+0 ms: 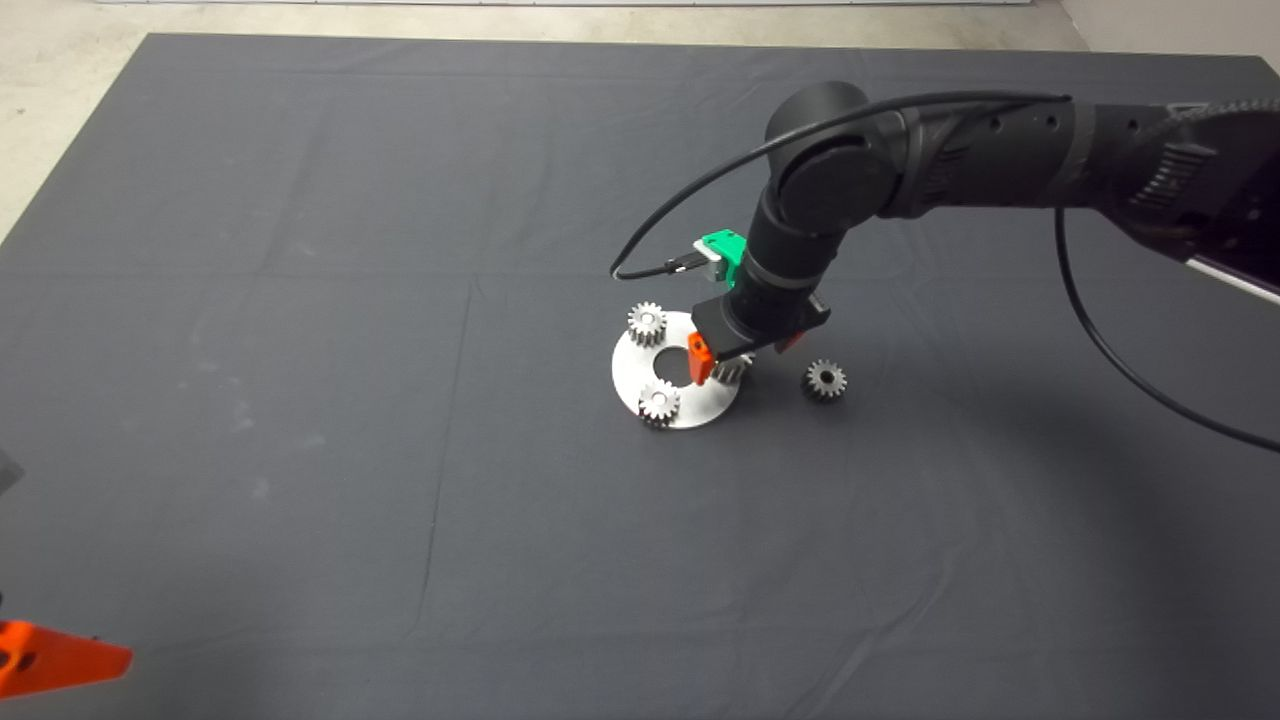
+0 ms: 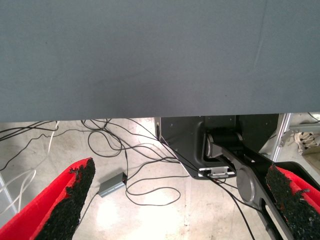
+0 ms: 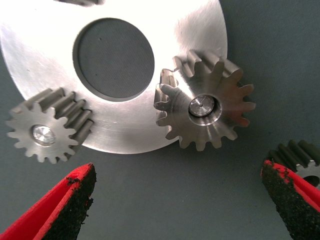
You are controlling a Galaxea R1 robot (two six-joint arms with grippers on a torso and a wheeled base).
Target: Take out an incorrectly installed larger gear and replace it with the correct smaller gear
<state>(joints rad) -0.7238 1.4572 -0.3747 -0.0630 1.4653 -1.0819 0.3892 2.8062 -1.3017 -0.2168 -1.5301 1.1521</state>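
Larger gear point(image 3: 202, 106) sits on disc point(image 3: 60, 40), seemingly just beyond spread right tool point(image 3: 177, 200).

A dark grey cloth-covered surface point(image 1: 300, 350) carries everything. Directly on it lies a flat round silver metal disc with a round centre hole point(image 1: 640, 372), and just beside the disc, apart from it, a small dull dark-grey steel spur gear point(image 1: 824, 380). Pale floor shows beyond the surface's far edge.
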